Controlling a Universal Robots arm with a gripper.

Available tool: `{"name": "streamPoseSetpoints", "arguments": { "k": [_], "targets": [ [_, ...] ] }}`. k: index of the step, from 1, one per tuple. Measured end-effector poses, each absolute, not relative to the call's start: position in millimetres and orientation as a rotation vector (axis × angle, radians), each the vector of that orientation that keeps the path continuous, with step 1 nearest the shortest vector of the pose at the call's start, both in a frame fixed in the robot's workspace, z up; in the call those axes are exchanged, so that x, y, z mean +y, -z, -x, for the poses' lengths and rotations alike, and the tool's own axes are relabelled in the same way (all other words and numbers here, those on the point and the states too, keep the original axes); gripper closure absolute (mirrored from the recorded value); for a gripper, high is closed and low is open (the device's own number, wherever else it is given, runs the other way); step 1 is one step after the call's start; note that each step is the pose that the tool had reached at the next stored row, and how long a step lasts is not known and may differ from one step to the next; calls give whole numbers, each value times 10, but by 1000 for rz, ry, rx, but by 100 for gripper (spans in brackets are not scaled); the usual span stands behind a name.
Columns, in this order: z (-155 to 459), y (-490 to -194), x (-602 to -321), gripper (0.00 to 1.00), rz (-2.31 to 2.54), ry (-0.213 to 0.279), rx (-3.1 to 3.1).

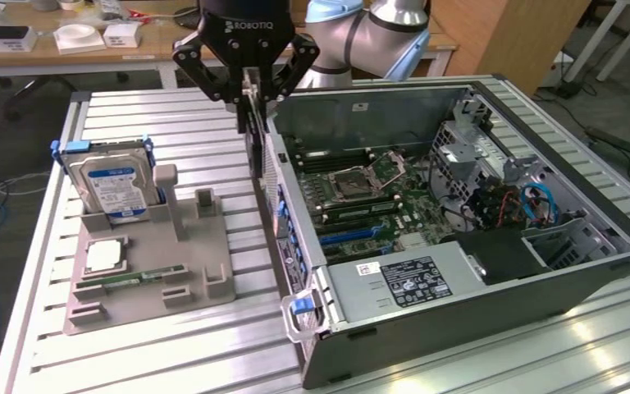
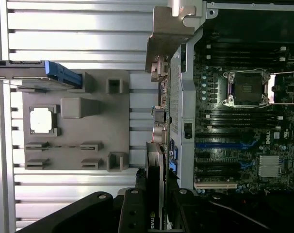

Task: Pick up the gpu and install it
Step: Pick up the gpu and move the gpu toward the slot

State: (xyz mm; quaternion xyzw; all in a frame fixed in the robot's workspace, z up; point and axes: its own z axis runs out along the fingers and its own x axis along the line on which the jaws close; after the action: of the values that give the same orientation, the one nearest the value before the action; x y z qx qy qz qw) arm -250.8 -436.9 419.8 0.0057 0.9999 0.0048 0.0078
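gpu (image 1: pixel 255 135), thin dark card edge-on (small logo), in pinch of gripper (image 1: pixel 252 97)

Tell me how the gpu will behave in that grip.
Thin flat board, so the gpu is probably stiff and light. The gripper pinches only its upper edge, so it might pivot if bumped. It hangs right by the case, and its circuitry likely would not tolerate a knock.
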Motion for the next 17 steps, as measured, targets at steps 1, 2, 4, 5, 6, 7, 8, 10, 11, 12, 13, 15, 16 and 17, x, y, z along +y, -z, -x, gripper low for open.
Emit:
{"name": "streamPoseSetpoints", "arguments": {
  "k": [1,2,4,5,6,7,8,10,11,12,13,15,16,17],
  "targets": [
    [2498,-4199,-4369,73,-18,-15,3126],
    [2488,-4198,-4369,73,-18,-15,3126],
    [2473,-4198,-4369,73,-18,-15,3126],
    [2466,-4198,-4369,73,-18,-15,3126],
    [2457,-4197,-4369,73,-18,-15,3126],
    [2448,-4197,-4369,73,-18,-15,3126],
    [2438,-4197,-4369,73,-18,-15,3126],
    [2420,-4196,-4369,73,-18,-16,3126],
    [2410,-4195,-4369,73,-18,-16,3126],
    [2401,-4195,-4369,73,-18,-17,3126],
    [2391,-4195,-4369,73,-18,-17,3126],
    [2366,-4194,-4369,73,-18,-17,3126],
    [2354,-4194,-4369,73,-18,-17,3126],
    [2340,-4193,-4369,73,-18,-18,3126]
  ]
}}
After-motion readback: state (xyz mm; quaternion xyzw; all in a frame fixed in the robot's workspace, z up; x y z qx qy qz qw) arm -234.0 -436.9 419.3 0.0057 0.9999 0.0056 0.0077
